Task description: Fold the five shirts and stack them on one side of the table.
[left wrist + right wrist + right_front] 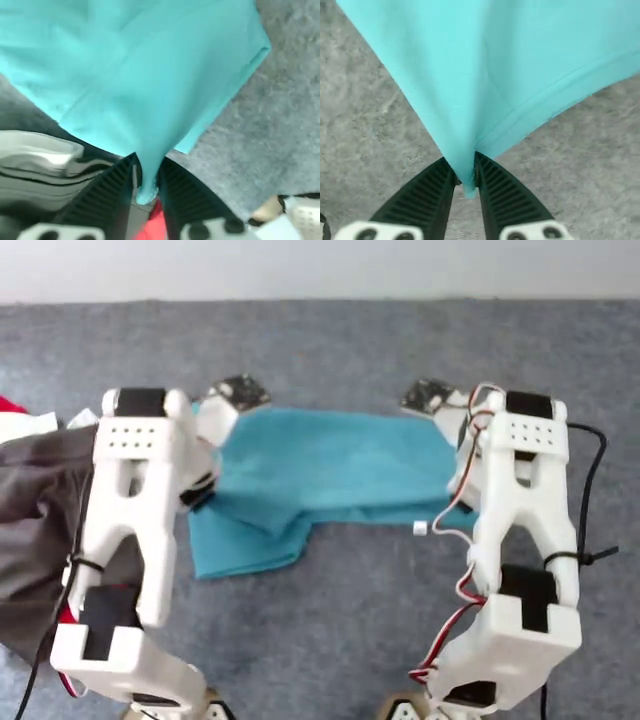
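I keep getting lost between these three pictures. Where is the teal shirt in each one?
High view: the teal shirt lies mid-picture on the grey table covering.
Left wrist view: a fold of it is pinched in the left gripper.
Right wrist view: it is pinched likewise in the right gripper.
Shared landmark: that grey covering beside the shirt.

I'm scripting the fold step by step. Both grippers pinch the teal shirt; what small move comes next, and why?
Probably draw both pinched edges back over the shirt and lay them down. The left gripper and right gripper each clamp its cloth, and part of it lies spread on the table.
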Controlling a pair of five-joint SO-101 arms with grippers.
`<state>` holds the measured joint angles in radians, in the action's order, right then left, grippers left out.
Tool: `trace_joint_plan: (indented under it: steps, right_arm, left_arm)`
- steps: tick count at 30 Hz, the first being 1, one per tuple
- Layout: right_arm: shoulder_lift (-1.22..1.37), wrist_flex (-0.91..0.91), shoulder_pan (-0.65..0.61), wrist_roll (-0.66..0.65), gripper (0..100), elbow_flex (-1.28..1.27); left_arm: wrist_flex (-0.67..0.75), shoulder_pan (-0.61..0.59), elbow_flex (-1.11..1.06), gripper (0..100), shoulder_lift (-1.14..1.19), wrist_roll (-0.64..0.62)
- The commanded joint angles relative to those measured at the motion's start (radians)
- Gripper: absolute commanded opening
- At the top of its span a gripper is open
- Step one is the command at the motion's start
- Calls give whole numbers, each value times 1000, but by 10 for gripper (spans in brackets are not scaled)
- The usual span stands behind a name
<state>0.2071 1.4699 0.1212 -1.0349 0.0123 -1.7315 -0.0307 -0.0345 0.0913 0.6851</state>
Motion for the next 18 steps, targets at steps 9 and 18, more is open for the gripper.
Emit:
trace_joint_plan:
  steps: [9, 18]
  right_arm:
    - [4, 16, 45, 8, 9, 31]
    - [2, 74, 45, 6, 213, 31]
  left_arm:
    - [-21, 12, -134, 17, -51, 0]
    - [-20, 8, -134, 109, -61, -3]
